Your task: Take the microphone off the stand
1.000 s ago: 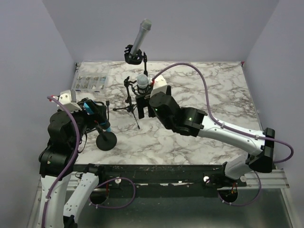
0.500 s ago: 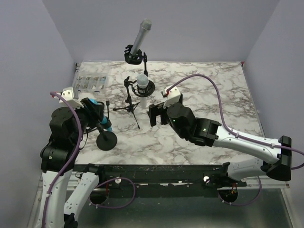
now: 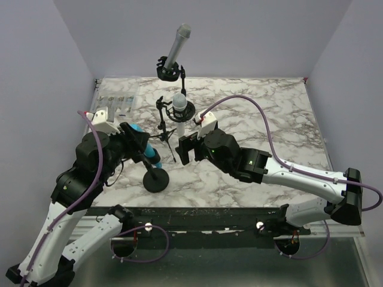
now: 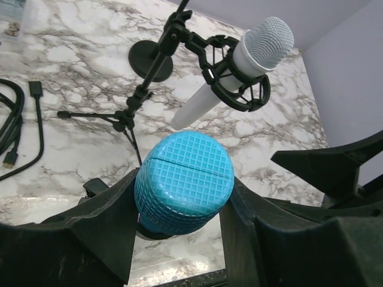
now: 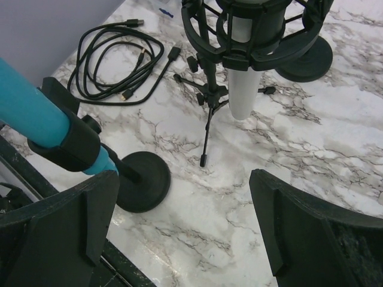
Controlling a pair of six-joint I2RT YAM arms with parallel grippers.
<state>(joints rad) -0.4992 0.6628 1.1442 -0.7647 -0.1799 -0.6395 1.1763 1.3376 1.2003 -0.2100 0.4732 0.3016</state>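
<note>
A blue microphone (image 4: 179,167) with a mesh head sits tilted in the black clip (image 5: 69,146) of a short stand with a round black base (image 3: 158,179). My left gripper (image 4: 182,194) is shut on the head of this microphone, one finger on each side. In the right wrist view its blue body (image 5: 27,113) runs down into the clip. My right gripper (image 3: 187,149) hangs open just right of the stand, over bare marble, with nothing between its fingers (image 5: 299,221).
A white microphone (image 3: 179,101) hangs in a shock mount on a small tripod (image 4: 128,116) behind the grippers. A grey microphone (image 3: 178,43) stands on a tall stand at the back. Coiled black cables (image 5: 114,60) lie to the left, and a clear parts box (image 3: 116,103) sits back left.
My left gripper has shut on the blue microphone and moved right, and the stand's base has shifted right with it. My right gripper has pulled back from the white microphone.
</note>
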